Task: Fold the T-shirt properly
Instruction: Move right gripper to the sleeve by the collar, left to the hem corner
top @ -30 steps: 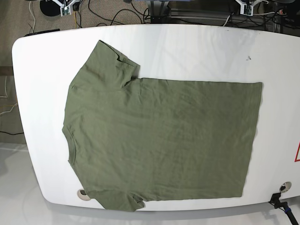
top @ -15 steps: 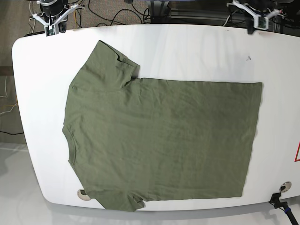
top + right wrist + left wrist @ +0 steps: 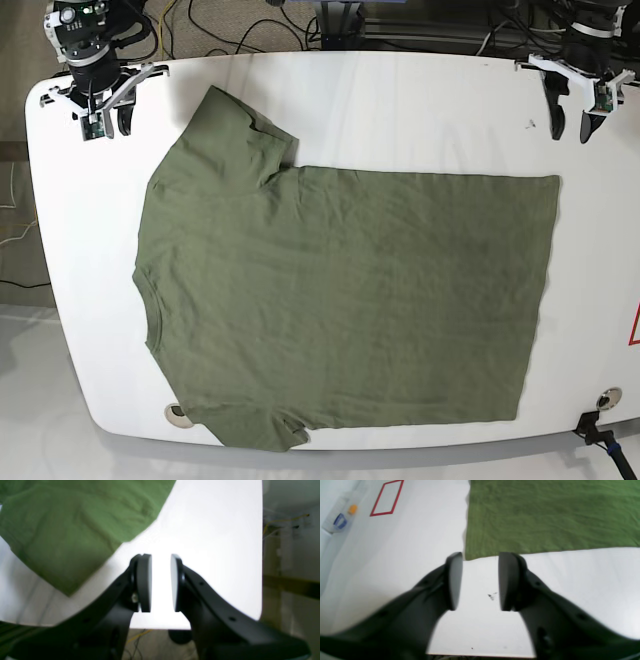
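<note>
Left wrist view: the left gripper [image 3: 478, 580] hangs over bare white worktop [image 3: 395, 562], its two dark fingers [image 3: 453, 580] parted with a clear gap and nothing between them. Just beyond the fingertips lies a corner of the T-shirt [image 3: 545, 517], flat, its side edge running off to the right. A small dark mark [image 3: 491, 596] sits on the worktop between the fingers; a red outlined rectangle [image 3: 387, 498] is at upper left, well away from the cloth. Right wrist view: the right gripper [image 3: 161, 582] has its fingers [image 3: 144, 582] a narrow gap apart, empty, above the worktop near its edge. A sleeve of the T-shirt lies to the upper left, not touching the fingers. Base view: the T-shirt [image 3: 345, 300] is spread flat across the middle of the worktop [image 3: 400, 100], collar toward the view's left, hem toward its right, both sleeves out. The right gripper [image 3: 100, 100] is at the upper left corner, close to the upper sleeve; the left gripper [image 3: 580, 95] is at the upper right, near the upper hem corner. Neither touches cloth.
</note>
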Robot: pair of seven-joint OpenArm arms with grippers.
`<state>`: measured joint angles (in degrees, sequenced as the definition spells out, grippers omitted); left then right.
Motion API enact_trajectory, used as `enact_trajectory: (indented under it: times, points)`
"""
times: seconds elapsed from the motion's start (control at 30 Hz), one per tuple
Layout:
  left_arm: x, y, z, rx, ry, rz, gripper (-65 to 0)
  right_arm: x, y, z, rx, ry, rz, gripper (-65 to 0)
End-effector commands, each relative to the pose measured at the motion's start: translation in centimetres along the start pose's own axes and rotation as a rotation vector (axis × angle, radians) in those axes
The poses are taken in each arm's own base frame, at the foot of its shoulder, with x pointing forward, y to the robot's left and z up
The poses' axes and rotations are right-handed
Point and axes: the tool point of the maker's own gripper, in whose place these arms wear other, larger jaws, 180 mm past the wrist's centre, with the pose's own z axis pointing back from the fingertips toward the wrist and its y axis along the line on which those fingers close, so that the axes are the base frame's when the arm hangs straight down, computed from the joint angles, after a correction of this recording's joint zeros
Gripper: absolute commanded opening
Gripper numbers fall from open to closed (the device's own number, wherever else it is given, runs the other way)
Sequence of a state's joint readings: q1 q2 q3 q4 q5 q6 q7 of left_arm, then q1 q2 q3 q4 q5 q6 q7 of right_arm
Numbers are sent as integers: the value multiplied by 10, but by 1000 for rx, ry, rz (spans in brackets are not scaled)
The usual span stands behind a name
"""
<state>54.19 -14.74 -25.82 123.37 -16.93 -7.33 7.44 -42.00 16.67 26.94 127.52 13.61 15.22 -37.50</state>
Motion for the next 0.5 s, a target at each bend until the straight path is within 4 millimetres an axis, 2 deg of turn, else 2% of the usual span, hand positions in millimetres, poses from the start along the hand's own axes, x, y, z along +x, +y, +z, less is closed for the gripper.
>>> enact_trajectory:
  times: [0.0, 0.1, 0.33, 0.4, 0.47]
  points:
    - [12, -3, 0, -24, -27, -1, -373, 8, -5, 4, -12, -8, 14, -534]
    - [11, -6, -3, -39, -24, -10, -362, 3, -3, -3, -7, 29, 5, -523]
    - [16, -4, -7, -34, -38, -14, -353, 19, 53, -29, 80, 51, 171, -509]
    - [18, -4, -9, -33, -41, -18, -349, 20, 65, -31, 91, 53, 231, -498]
    - [20, -3, -11, -31, -45, -20, -345, 19, 69, -33, 84, 63, 271, -486]
